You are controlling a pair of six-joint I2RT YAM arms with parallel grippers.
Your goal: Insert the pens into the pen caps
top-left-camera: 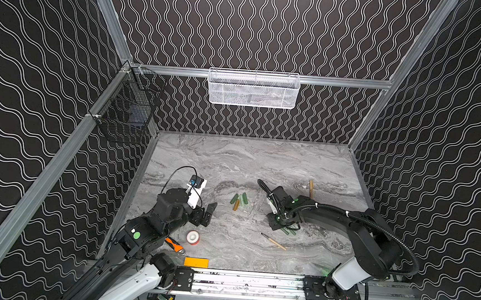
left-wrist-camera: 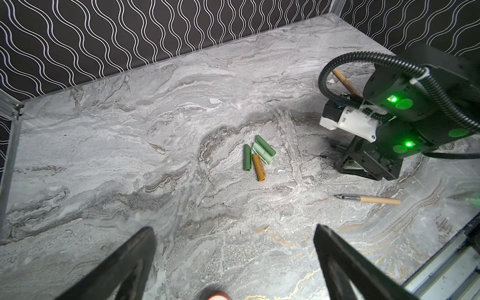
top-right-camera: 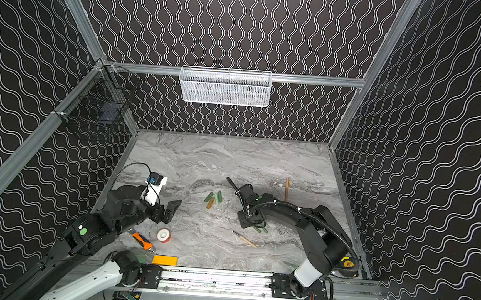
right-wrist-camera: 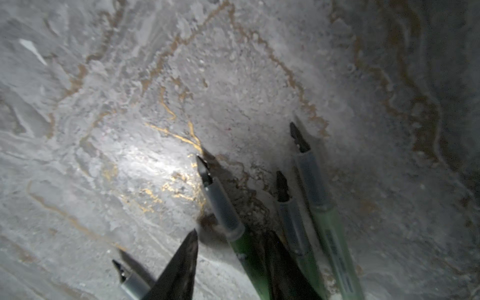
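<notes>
Right pincer sits low on the marble surface, its fingers straddling a dark green pen among the pens, probably to pick it up. Whether it is pinching yet cannot be told. Left pincer, spread wide and empty, faces the pen caps, which are clustered mid-surface between the arms. Print on one pen barrel is too blurred to read.

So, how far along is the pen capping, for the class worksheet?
Done: no pen clearly capped; the pen caps lie loose in a cluster. In hand: right gripper straddles a green pen; left gripper open, empty. Left: capping everything, tan pen included.
</notes>
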